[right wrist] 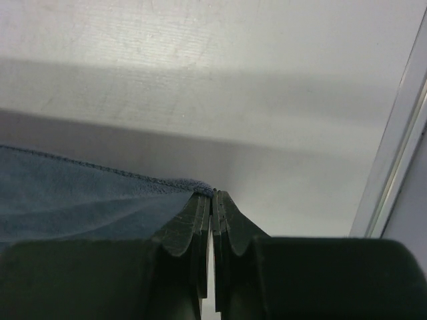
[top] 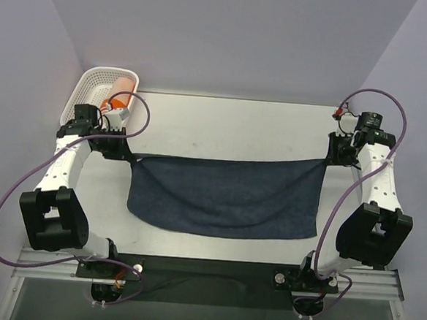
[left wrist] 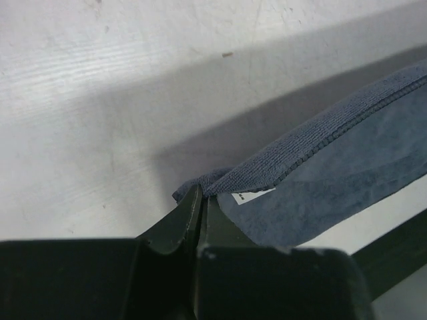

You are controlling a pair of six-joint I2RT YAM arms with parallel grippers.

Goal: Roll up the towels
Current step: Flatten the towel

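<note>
White table [top: 223, 124] is stretching out beyond the navy towel [top: 225, 197]; I am pinching its far corners, left hand [left wrist: 202, 198] and right hand [right wrist: 213, 197] clamped shut, far edge stretched between them.

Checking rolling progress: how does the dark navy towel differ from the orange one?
The dark navy cloth towel is spread open; the orange cloth towel is rolled up. The navy one is stretched over the table, corners pinched by the left pincer and right pincer; the orange one lies unheld in the white plastic lattice basket. Both are soft cloth.
</note>
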